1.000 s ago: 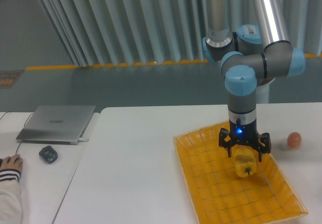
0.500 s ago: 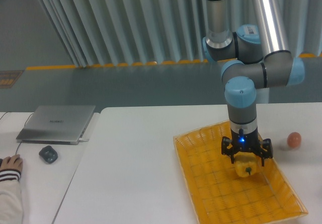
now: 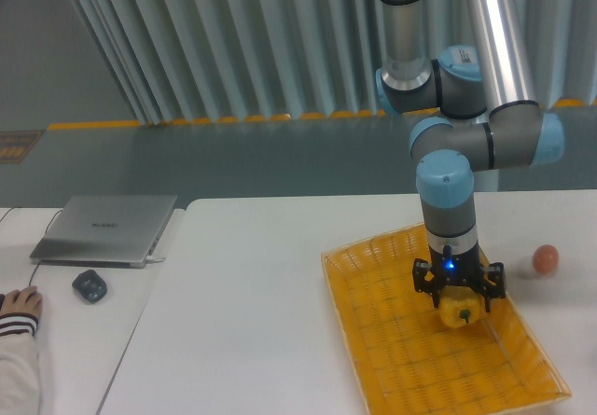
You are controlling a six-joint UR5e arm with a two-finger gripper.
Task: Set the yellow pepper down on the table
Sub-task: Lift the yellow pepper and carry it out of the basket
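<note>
Grey ribbed panels back the smooth white table (image 3: 261, 284), where we see the gripper (image 3: 458, 299) lowered into the woven yellow-orange basket (image 3: 392, 359). Its fingers straddle the glossy, blocky yellow pepper (image 3: 457, 311), which sits in the basket; we cannot tell whether they are clamped yet. A round orange ball (image 3: 545, 259) lies apart.

The end effector (image 3: 458, 292) covers the top of the yellow pepper (image 3: 456, 311), so whether its fingers press the pepper's sides cannot be told. The basket (image 3: 392, 359) hides the pepper's underside, and its near left corner meets the picture's edge. At the near left, a person's hand (image 3: 20, 300) and sleeve are cut off by the frame.
</note>
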